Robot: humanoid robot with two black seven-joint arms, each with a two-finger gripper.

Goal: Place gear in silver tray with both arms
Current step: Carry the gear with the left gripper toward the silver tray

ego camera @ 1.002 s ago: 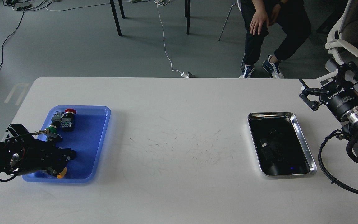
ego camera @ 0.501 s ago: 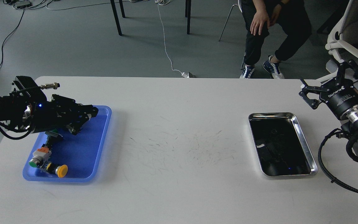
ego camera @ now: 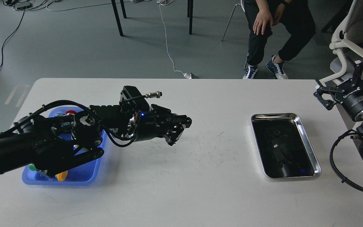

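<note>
The silver tray (ego camera: 276, 115) lies on the right side of the white table, its dark bottom showing only reflections. My left arm reaches from the lower left across the table; its gripper (ego camera: 179, 130) hangs above the table's middle, left of the silver tray. Its fingers look dark and bunched, and I cannot tell whether they hold anything. My right gripper (ego camera: 339, 77) is open and empty, raised past the table's right far corner, beyond the silver tray. No gear is clearly visible.
A blue plastic tray (ego camera: 83, 178) sits at the left, mostly under my left arm, with a red button (ego camera: 71, 112) and a yellow button (ego camera: 62, 176) showing. A seated person (ego camera: 273, 25) and a white chair (ego camera: 351, 47) are behind the table.
My left arm has risen from the blue tray and swung right to the table's middle. My right gripper has shifted slightly right.
</note>
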